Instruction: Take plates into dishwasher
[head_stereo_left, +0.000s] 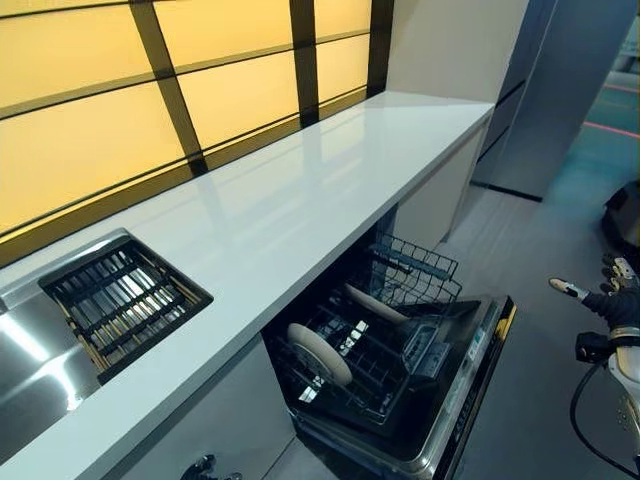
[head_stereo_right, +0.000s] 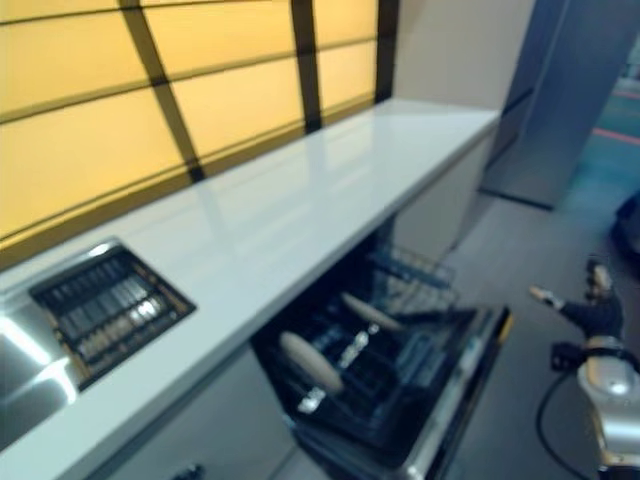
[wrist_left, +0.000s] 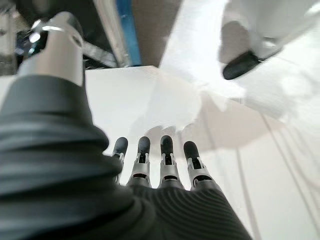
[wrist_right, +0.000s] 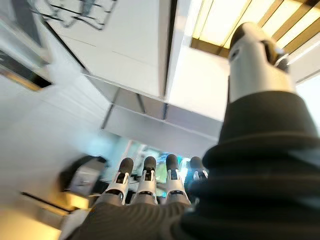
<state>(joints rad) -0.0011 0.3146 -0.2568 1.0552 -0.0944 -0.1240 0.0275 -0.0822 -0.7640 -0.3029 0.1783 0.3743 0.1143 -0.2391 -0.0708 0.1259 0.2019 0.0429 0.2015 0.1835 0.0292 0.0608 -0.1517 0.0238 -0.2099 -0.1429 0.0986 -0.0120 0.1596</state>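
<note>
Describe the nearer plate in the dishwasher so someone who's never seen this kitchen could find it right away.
Under the long white counter the dishwasher stands open with its dark lower rack pulled out. Two pale round plates stand on edge in it. The nearer plate is at the rack's front left, closer to the sink, while the other plate leans further back by the wire basket.

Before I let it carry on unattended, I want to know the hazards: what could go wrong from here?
The dishwasher door lies fully open and low, jutting into the floor space beside the right hand; a step or arm swing could strike it. The lower rack is pulled out with two plates standing on edge; a bump might tip them. Both hands are open and hold nothing, the left hand just showing at the bottom edge of the left eye view.
</note>
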